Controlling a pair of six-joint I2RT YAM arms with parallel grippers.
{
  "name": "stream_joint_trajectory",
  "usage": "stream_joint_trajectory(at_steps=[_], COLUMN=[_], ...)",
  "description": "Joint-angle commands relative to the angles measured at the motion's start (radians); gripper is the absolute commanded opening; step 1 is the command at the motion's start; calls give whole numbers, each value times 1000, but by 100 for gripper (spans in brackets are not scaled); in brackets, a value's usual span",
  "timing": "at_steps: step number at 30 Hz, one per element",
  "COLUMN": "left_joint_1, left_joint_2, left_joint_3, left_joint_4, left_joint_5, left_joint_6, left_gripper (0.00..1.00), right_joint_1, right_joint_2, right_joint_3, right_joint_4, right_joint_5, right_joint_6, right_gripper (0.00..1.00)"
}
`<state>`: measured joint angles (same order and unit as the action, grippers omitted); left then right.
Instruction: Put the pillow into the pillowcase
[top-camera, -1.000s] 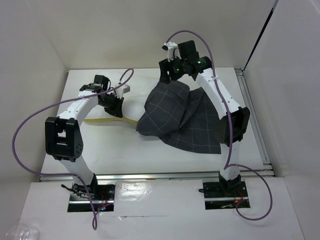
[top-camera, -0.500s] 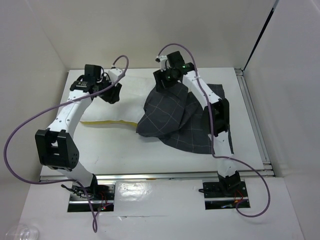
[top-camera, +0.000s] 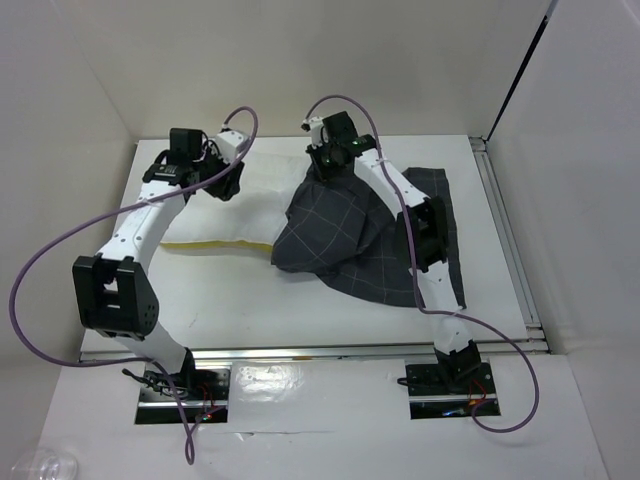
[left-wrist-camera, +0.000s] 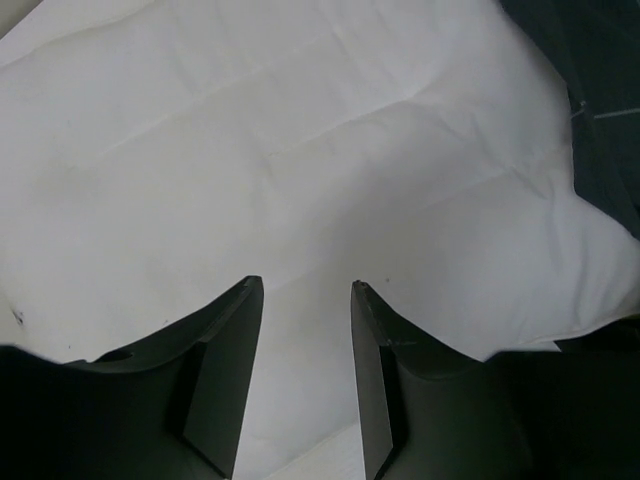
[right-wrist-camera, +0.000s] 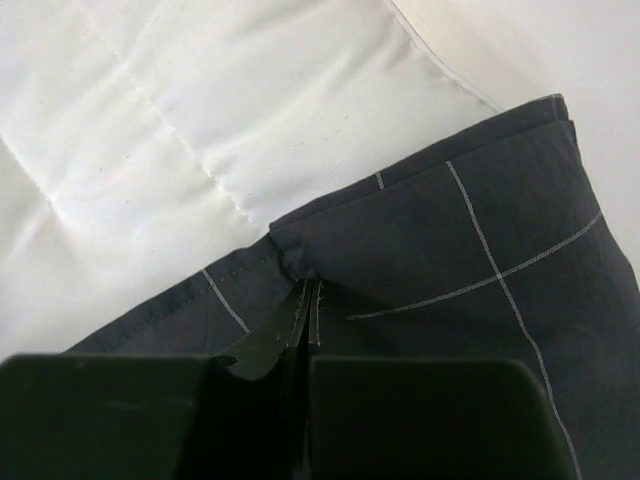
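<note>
Wrinkled checked pillowcase (top-camera: 350, 235) draped over one end of white pillow (top-camera: 262, 205), hem pinched by right gripper (right-wrist-camera: 308, 300); left gripper (left-wrist-camera: 305, 290) half-open over pillow.

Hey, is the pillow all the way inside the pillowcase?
Partly out: the pillowcase covers one end of the pillow; the white rest lies bare.

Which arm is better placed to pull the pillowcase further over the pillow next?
Probably the right. The right gripper is shut on the hem of the pillowcase, right where it overlaps the pillow. The left gripper hangs open over bare pillow, gripping nothing.
</note>
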<state>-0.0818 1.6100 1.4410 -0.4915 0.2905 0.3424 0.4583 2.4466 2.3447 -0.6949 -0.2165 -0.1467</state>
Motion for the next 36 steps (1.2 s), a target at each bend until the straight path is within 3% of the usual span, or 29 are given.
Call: stream_joint_trajectory(at_steps=[1, 6, 13, 20, 21, 23, 25, 26, 28, 30, 36], left_joint_1=[5, 5, 14, -6, -6, -16, -16, -16, -27, -36, -36], left_joint_2=[53, 322, 542, 636, 645, 672, 685, 685, 685, 685, 616], left_joint_3=[28, 241, 502, 530, 530, 541, 541, 530, 509, 474, 406], left_joint_4=[111, 59, -10, -13, -27, -67, -91, -100, -101, -101, -101], left_joint_5=[13, 41, 53, 35, 50, 61, 73, 82, 82, 82, 159], left_joint_6=[0, -65, -106, -80, -69, -59, -49, -49, -49, -49, -19], left_gripper=[54, 62, 67, 69, 66, 52, 34, 19, 7, 0, 0], right_joint_1=[29, 39, 39, 48, 48, 48, 48, 48, 48, 48, 48], right_joint_2=[-47, -84, -175, -184, -184, -184, -172, -160, -147, -129, -129], right_joint_3=[16, -4, -67, -79, -79, -62, -44, -44, -19, 7, 16], right_joint_4=[113, 123, 123, 94, 94, 94, 84, 84, 75, 75, 75], right_joint_5=[-92, -125, -178, -178, -178, -188, -188, -188, -188, -188, -188], right_joint_6=[-8, -7, 28, 38, 47, 47, 47, 47, 56, 56, 56], right_gripper=[0, 0, 0, 0, 0, 0, 0, 0, 0, 0, 0])
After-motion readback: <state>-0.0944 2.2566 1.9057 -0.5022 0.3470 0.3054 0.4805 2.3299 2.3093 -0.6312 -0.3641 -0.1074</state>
